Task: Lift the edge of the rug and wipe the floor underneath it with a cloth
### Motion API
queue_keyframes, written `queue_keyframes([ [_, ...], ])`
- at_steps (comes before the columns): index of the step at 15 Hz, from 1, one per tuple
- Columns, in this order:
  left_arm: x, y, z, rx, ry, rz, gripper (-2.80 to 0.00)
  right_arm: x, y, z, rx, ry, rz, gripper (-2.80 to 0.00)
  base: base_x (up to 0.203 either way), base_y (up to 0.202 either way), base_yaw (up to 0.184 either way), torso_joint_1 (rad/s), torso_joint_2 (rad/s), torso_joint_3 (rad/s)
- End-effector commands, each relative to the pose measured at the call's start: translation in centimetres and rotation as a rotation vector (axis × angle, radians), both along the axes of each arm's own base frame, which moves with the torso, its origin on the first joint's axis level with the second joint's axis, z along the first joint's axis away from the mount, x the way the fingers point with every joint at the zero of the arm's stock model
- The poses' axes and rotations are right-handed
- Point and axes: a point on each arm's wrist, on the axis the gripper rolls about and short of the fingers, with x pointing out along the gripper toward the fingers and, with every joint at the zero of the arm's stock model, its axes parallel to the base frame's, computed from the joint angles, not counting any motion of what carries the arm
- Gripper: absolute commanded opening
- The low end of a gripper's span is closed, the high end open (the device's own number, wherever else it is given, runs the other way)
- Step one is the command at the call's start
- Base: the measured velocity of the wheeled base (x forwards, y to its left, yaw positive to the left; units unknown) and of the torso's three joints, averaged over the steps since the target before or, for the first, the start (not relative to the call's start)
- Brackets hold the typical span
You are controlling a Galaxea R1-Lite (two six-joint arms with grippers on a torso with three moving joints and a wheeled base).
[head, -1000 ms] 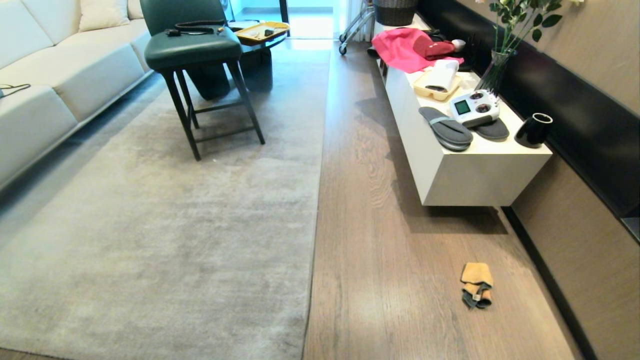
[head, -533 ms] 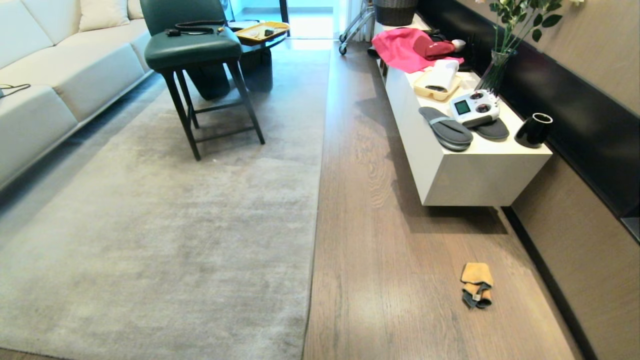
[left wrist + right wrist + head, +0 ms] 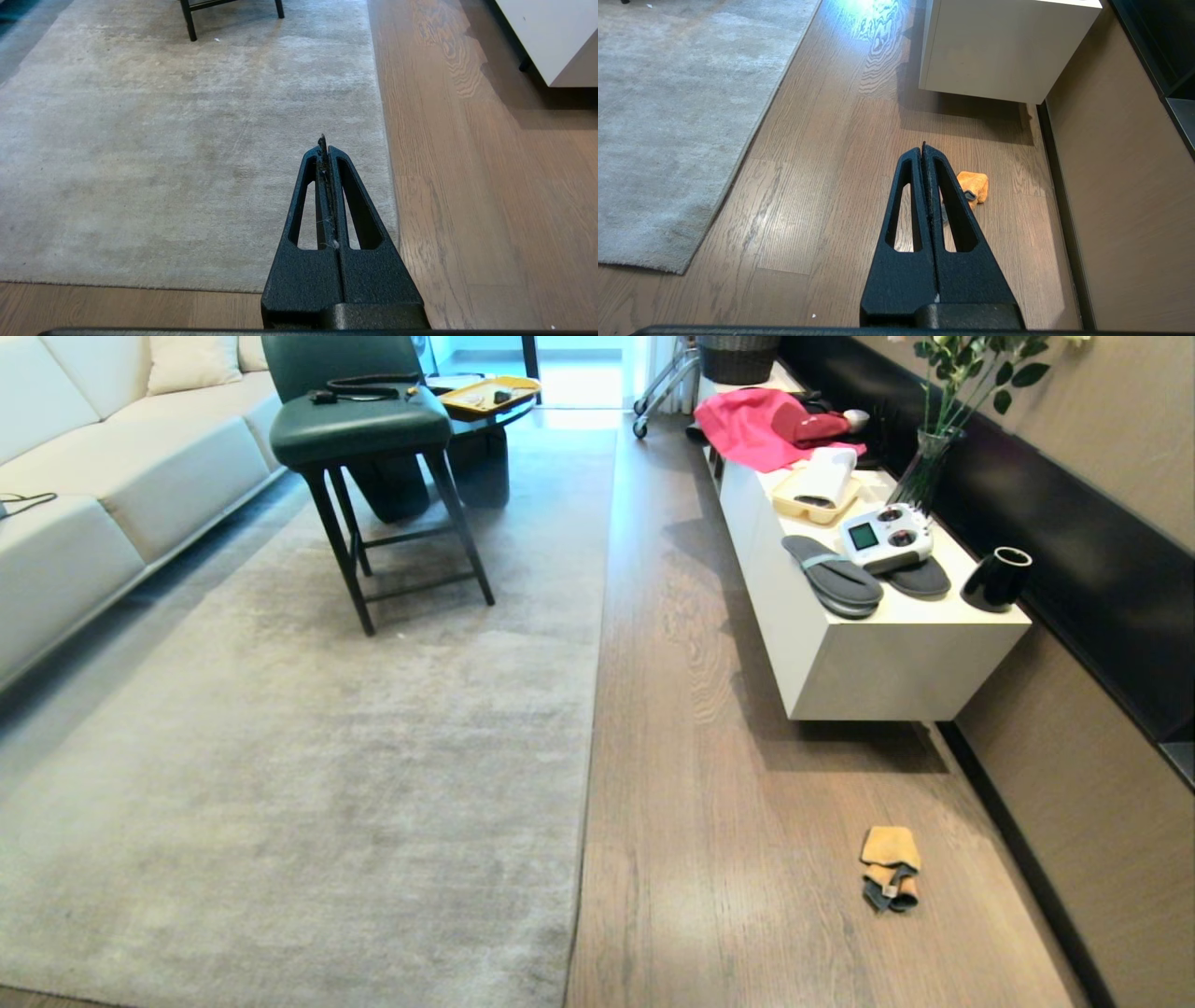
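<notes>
Plainly, nothing is held: the left end effector (image 3: 325,142) above the rug and the right end effector (image 3: 923,148) are both pressed together. The cloth (image 3: 890,868) lies on the floor (image 3: 747,784), well apart from the rug edge (image 3: 588,784); pinched shallowly, that thin flat border could slip free, and the crumpled cloth could be pushed away.

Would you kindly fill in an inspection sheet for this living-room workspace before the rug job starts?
Surface: wood floor, bare planks beside the rug.
Job's things: rug edge lying flat; cloth crumpled on the floor, apart from the rug.
Clutter: slippers, remote controller and black cup on the white cabinet.
Grippers: left gripper shut, empty, over the rug; right gripper shut, empty, above the floor near the cloth.
Cables: dark cord on the green chair.
Surroundings: sofa, flower vase.
</notes>
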Motion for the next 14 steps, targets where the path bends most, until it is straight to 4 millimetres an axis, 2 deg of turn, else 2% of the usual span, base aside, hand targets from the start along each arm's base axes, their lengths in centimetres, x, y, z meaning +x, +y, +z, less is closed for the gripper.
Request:
queue_keyframes([
  [1, 0.00, 0.00, 0.00, 0.000, 0.000, 0.000, -2.80, 0.01, 0.00, 0.00, -0.001, 0.001, 0.001, -2.80, 0.000, 0.000, 0.000, 0.000, 0.00, 0.000],
  [4, 0.01, 0.00, -0.03, 0.000, 0.001, 0.000, -2.80, 0.01, 0.00, 0.00, -0.001, 0.001, 0.001, -2.80, 0.000, 0.000, 0.000, 0.000, 0.00, 0.000],
  [6, 0.00, 0.00, 0.00, 0.000, 0.000, 0.000, -2.80, 0.01, 0.00, 0.00, -0.002, 0.001, 0.001, -2.80, 0.000, 0.000, 0.000, -0.017, -0.12, -0.175],
  [14, 0.00, 0.00, 0.00, 0.000, 0.000, 0.000, -2.80, 0.01, 0.00, 0.00, 0.007, 0.001, 0.001, -2.80, 0.000, 0.000, 0.000, -0.013, -0.39, -0.404],
])
